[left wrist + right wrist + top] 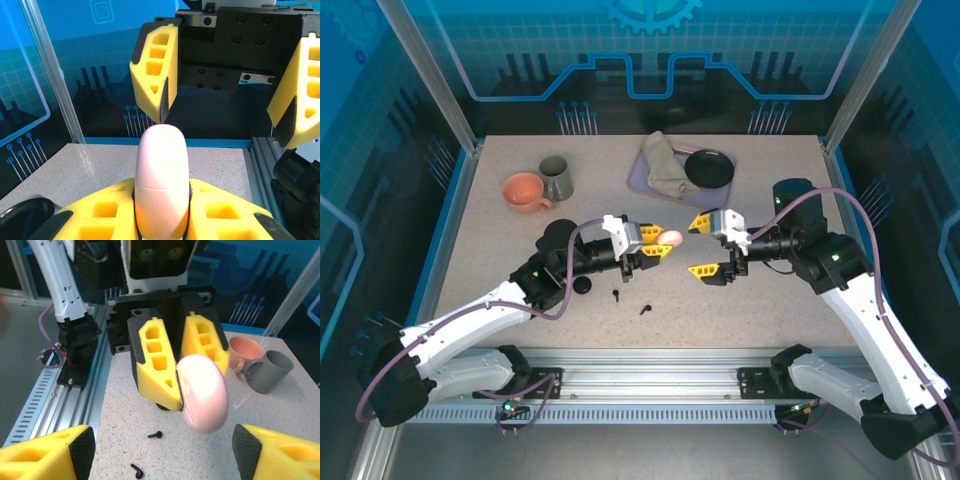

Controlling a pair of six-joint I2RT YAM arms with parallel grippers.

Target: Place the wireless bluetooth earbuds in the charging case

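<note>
The left claw (pixel 658 243) is clamping the closed pink charging case (pixel 672 238); the right claw (pixel 702 246), gaping wide, is risking knocking it loose

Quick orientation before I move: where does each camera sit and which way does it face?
Top external: above and behind the bases, looking down at the table; both arms show, left gripper holding the case, right gripper open.
Left wrist: on the left arm, facing the right gripper past the case; own fingers at bottom.
Right wrist: on the right arm, facing the left gripper and case; own fingers at bottom.
Shared: both wrist views see the case.
</note>
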